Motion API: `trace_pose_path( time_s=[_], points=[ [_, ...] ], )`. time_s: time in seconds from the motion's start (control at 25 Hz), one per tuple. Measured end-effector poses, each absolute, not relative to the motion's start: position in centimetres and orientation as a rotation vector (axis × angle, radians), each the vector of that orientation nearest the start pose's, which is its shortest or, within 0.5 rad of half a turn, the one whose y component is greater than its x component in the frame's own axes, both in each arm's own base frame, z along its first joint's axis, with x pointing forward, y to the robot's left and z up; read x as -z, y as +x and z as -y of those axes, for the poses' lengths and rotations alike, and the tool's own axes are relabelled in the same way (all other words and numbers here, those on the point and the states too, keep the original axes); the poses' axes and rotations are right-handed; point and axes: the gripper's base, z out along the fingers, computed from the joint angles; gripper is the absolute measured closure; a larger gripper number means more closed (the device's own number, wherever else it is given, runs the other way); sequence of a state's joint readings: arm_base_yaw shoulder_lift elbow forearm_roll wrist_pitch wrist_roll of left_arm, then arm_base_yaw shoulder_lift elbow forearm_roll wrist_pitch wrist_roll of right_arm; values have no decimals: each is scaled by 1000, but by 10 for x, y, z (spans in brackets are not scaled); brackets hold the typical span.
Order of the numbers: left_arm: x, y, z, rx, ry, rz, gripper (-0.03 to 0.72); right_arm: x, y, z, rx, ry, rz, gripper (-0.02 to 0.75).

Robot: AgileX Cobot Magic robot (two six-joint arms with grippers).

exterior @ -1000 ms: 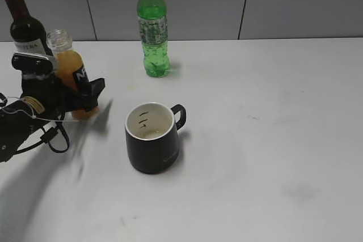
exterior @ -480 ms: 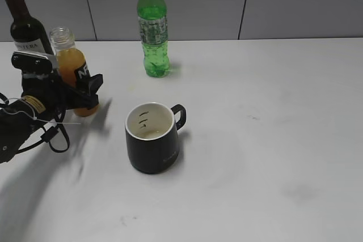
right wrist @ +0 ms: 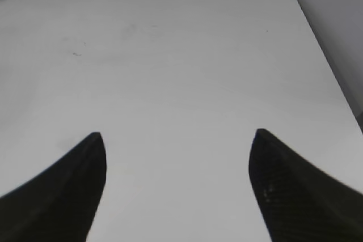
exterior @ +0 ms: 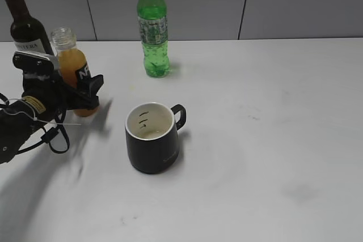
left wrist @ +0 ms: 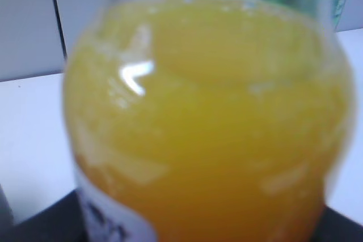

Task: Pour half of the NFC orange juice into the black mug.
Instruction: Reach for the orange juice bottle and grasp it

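The NFC orange juice bottle (exterior: pixel 69 63), uncapped and nearly full of orange liquid, is at the far left, upright and leaning slightly. My left gripper (exterior: pixel 81 91) is shut on its lower, labelled part; whether its base touches the table I cannot tell. In the left wrist view the bottle (left wrist: pixel 210 117) fills the frame, blurred. The black mug (exterior: pixel 153 139) stands at centre, to the right of the bottle and apart from it, handle to the right, empty inside. My right gripper (right wrist: pixel 177 140) is open and empty over bare table.
A dark wine bottle (exterior: pixel 25 26) stands just behind the juice bottle at the far left. A tall green soda bottle (exterior: pixel 152 26) stands at the back centre. The white table (exterior: pixel 272 140) runs out to the right and front of the mug.
My left gripper has shifted the juice bottle slightly up and to the right and brought it more upright. The mug and the other bottles have not moved.
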State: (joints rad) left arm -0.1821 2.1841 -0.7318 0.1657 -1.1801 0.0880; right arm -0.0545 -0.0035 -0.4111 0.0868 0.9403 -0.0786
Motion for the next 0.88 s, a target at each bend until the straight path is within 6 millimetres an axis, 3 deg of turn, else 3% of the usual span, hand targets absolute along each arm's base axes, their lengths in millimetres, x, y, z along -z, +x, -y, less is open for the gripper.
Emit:
trace_pose_path(
  time_s=[0.6,0.88],
  points=[
    [-75,346,80,164,434,-1707,218,-262,9,-6,-18,-18,-2006,143],
    [-109,346,87,188,525,-1599,218,-262,9,-6,-18,-18,-2006,143]
  ],
)
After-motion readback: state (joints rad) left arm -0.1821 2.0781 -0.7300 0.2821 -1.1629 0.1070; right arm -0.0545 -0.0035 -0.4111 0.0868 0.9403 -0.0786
